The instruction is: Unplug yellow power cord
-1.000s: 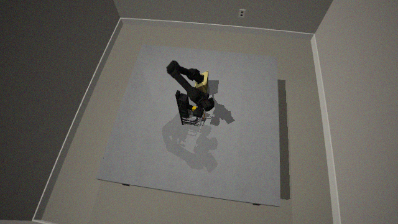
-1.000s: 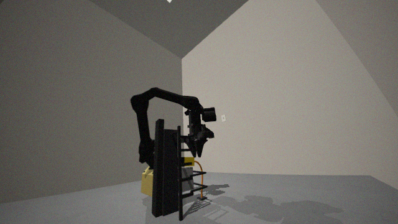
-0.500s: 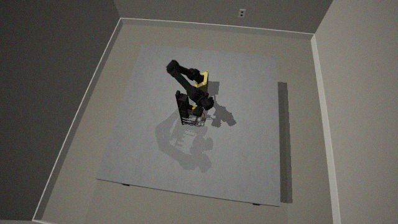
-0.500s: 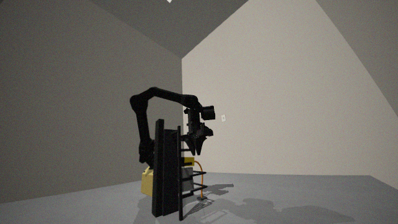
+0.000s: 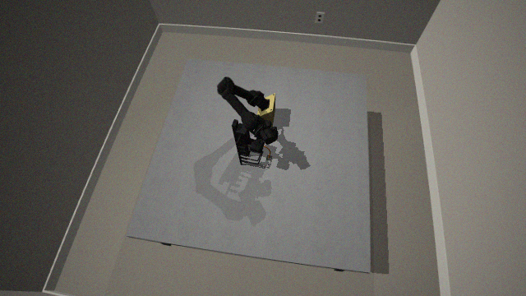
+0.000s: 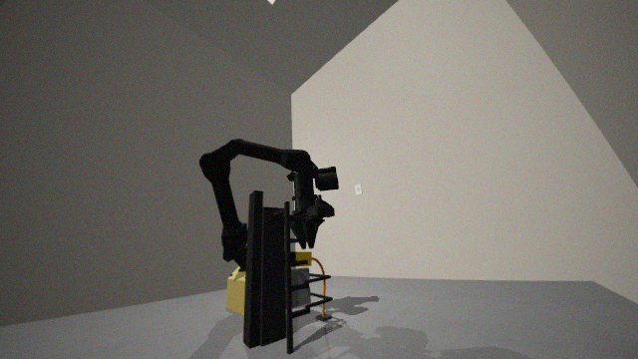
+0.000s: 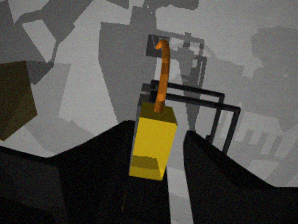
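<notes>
The yellow plug [image 6: 303,257] [image 7: 156,145] stands above a grey block [image 6: 301,289], partly behind the dark upright structure in the exterior view. Its orange-yellow cord [image 5: 269,152] [image 6: 324,284] [image 7: 165,75] arches from one end down to a small dark piece [image 6: 323,317] on the surface. My gripper [image 6: 308,247] [image 7: 157,132] is open and empty, with its fingertips just above the plug. In the wrist view the plug shows between the fingers, lower than the tips. Which part is the strip, and whether the plug sits in it, I cannot tell.
A tall dark upright structure [image 5: 240,144] [image 6: 274,279] stands close beside the gripper, with thin black bars [image 6: 319,299] sticking out near the cord. A pale yellow block [image 5: 271,102] [image 6: 235,296] is at the arm's base. A wall outlet [image 5: 320,17] [image 6: 358,189] is far off.
</notes>
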Motion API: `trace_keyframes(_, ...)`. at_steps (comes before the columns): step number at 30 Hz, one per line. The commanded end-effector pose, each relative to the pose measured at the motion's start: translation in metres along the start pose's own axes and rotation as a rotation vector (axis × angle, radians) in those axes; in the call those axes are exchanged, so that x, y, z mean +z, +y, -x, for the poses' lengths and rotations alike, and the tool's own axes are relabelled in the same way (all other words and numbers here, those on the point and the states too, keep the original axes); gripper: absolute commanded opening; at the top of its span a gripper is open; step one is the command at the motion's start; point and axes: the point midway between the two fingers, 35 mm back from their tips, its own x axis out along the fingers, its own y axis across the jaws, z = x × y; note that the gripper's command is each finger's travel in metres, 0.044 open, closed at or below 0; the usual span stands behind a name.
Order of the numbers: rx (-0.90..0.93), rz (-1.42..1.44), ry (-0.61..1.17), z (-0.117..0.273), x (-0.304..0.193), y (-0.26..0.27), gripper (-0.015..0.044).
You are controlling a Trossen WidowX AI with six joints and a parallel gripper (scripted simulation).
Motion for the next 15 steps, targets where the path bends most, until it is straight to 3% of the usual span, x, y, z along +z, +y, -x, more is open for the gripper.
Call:
trace_keyframes(1, 0.005, 0.012, 0.010, -0.0022, -0.0071, 0.0031, 0.0160)
trace_keyframes(15, 0.005, 0.012, 0.010, -0.0086, -0.0111, 0.0036, 0.0160)
